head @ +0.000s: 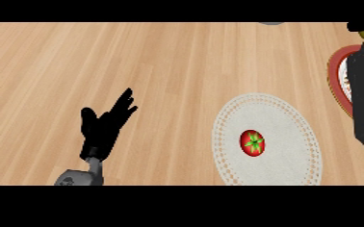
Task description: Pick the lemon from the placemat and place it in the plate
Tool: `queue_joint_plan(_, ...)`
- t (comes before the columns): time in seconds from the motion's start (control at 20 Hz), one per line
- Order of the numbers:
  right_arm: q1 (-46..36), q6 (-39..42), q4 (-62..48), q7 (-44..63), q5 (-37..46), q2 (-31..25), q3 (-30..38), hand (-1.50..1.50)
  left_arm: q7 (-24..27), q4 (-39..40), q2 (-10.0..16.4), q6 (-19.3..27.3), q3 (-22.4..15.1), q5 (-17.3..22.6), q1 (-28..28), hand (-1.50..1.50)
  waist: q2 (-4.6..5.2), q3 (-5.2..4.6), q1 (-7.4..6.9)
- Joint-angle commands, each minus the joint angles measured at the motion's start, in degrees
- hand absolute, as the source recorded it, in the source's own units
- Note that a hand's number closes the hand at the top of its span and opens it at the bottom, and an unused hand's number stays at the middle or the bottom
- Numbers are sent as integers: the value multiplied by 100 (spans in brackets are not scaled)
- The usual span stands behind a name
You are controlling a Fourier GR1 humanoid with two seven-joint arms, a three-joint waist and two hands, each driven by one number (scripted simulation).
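counts | placemat (284,115) 1 | tomato (252,143) 1 | plate (334,77) 1 | grey object (271,23) 1

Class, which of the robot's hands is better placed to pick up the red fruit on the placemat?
Right, probably. The red fruit lies on the placemat, close to the plate and the right hand at the view's right edge. The left hand rests open at the far left.

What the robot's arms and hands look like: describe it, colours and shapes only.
The left robot hand is matte black, with slim fingers and a thumb, on a rounded grey forearm. No cables show, but the forearm has a dark marking. The right robot hand is probably the black sliver at the right edge, too cropped to describe.
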State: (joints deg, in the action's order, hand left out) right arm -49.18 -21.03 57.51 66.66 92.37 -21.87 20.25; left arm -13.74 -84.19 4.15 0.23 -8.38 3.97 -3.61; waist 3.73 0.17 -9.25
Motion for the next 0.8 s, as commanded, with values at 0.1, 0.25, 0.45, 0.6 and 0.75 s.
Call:
queue_joint_plan(0.1,1,-1389,-82,1398,1023,121,488,150,-59,112,25,33,60,5,92,0,-31,2,154)
queue_joint_plan(0.25,133,-1487,-243,1533,1538,186,792,150,-91,-16,40,102,71,-35,118,0,-92,5,246)
queue_joint_plan(0.45,438,-1898,-162,1554,2099,173,1208,150,73,270,38,171,277,14,106,0,-104,-3,488)
queue_joint_plan(0.6,644,-2315,-243,1612,2409,368,1519,150,54,129,26,140,221,24,172,0,-112,10,446)
queue_joint_plan(0.75,807,-2650,-255,1521,2486,410,1943,150,-13,136,152,70,357,112,196,0,-154,12,527)
